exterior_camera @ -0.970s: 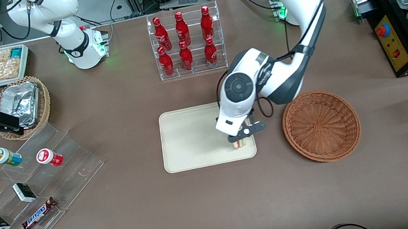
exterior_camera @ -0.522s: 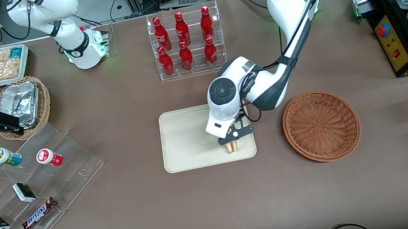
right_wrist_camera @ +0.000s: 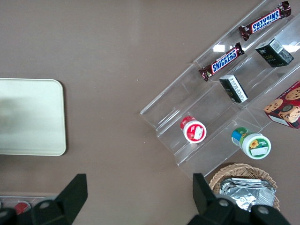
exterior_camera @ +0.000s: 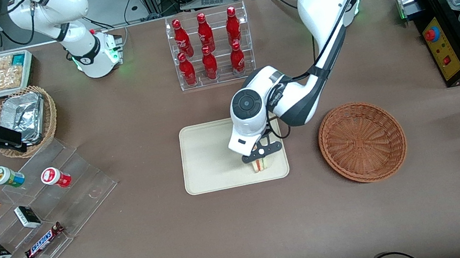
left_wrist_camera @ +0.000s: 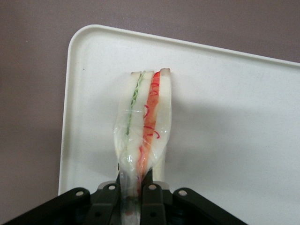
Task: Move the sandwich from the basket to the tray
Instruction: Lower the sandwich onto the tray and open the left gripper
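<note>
Pinched by its wrapped tip in the gripper [left_wrist_camera: 133, 192], the sandwich [left_wrist_camera: 143, 124] is held over the tray [left_wrist_camera: 234, 122], pale bread with green and red filling stripes shown edge-on.

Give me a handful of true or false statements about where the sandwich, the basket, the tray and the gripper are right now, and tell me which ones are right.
1. The gripper is shut on the sandwich. True.
2. The sandwich lies in the basket. False: it is over the tray, and the basket holds nothing.
3. The sandwich is near the tray's corner closest to the basket. True.
4. The tray sits inside the basket. False: they lie side by side on the table, apart.
5. The sandwich's filling shows red and green layers. True.
</note>
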You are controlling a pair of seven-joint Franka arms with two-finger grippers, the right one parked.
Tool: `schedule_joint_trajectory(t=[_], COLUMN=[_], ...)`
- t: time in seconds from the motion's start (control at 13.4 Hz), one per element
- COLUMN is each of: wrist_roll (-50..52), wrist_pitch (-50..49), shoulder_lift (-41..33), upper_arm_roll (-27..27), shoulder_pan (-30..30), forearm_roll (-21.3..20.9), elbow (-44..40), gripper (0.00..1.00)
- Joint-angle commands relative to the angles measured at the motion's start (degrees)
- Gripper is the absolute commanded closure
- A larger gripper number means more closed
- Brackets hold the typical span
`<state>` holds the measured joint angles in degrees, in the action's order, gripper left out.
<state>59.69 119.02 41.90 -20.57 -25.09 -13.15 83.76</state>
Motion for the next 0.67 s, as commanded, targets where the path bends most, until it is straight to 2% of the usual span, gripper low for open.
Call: schedule_joint_trajectory(t=[0.0, 0.6], wrist_roll=[1.30, 1.39], wrist_pitch=[1.13, 2.36], shoulder_lift=[1.34, 1.70], upper_arm_roll=[0.44, 0.71], shoulder_pan=[-1.02, -3.39], forearm_roll=[-1.18, -1.27], elbow=[-1.85, -1.94], gripper=[1.00, 1.00])
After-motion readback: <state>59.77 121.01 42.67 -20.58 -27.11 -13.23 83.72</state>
